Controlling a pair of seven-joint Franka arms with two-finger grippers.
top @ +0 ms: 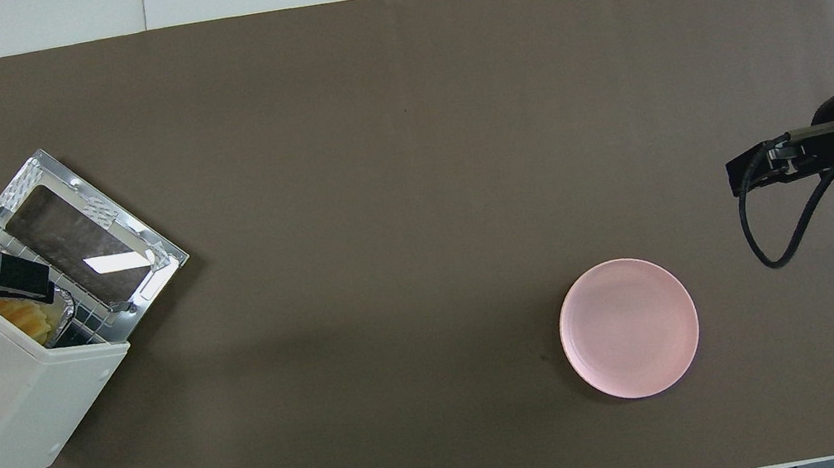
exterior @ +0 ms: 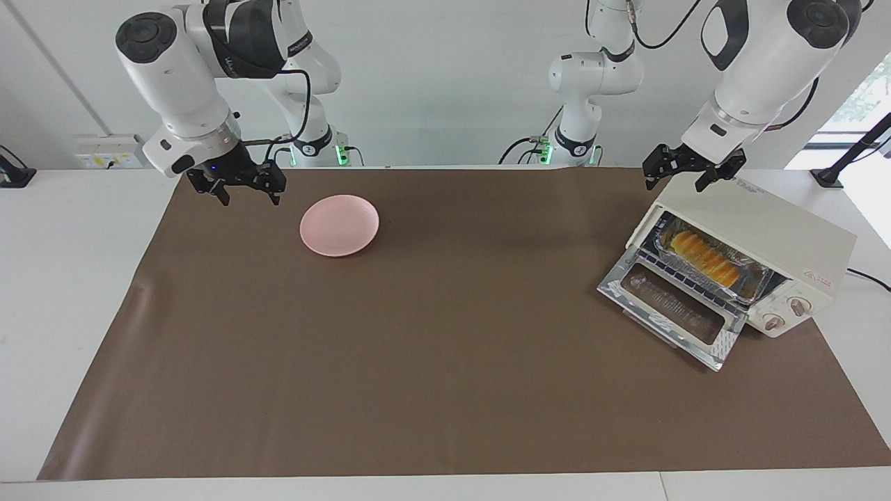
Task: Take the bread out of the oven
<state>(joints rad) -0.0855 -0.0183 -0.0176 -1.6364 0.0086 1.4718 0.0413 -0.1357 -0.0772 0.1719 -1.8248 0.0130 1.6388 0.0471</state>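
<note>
Brown mat (exterior: pixel 445 362) covers white table (exterior: pixel 62 292); left pincer (exterior: pixel 689 170) and right pincer (exterior: pixel 240 188) both gape.

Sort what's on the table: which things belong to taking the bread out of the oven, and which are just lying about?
Part of the job:
- oven, door folded open
- bread, in its foil tray on the rack
- left gripper, over the oven's top

Lying about:
- pink plate
- right gripper, waiting beside the plate

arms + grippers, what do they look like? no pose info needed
Both arms are glossy white with rounded links and dark grey joint caps and bands. The left gripper and right gripper are black two-finger units on pale wrist flanges. Loose black cables run along each arm. Both bases glow green.
</note>
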